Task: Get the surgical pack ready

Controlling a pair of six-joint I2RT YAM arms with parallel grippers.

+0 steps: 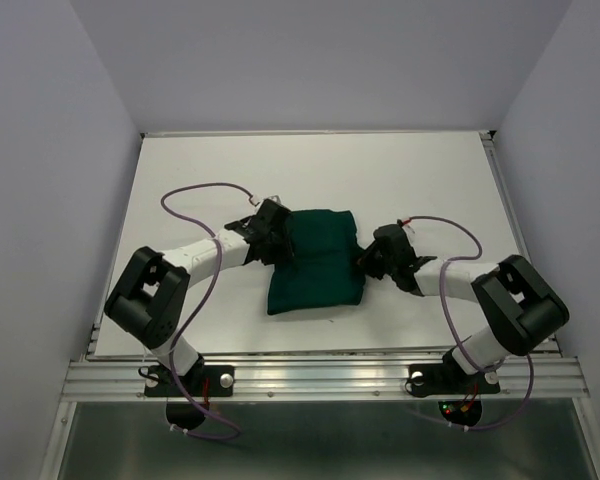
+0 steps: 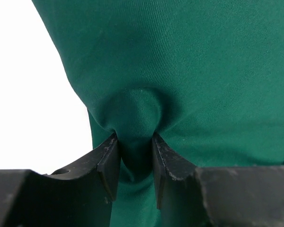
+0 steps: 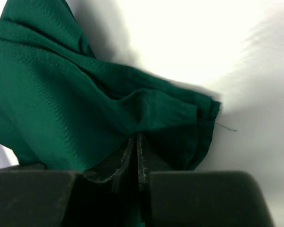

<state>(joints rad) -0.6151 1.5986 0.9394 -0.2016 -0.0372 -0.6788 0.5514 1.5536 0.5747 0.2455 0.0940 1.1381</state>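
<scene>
From above, the dark green drape (image 1: 315, 265) lies bundled into a rough rectangle near the middle of the white table (image 1: 400, 170), with an arm reaching in from either side; the left gripper (image 1: 278, 240) sits at the bundle's left far corner, touching the cloth, and the right gripper (image 1: 368, 262) sits against its right edge, slightly nearer the bases; the tray and instruments cannot be seen in this view; in the left wrist view, the drape (image 2: 180, 71) fills most of the picture, and the left gripper (image 2: 135, 142) is clamped on a fold of it, the fabric bunched into a rounded pucker just beyond the fingers (image 2: 109, 165) and drawn down between them; in the right wrist view, a hemmed corner of the drape (image 3: 61, 104) lies over and just beyond the right gripper (image 3: 136, 139), whose jaws stand almost together with only a thin slit; whether any cloth is caught in that slit cannot be told
</scene>
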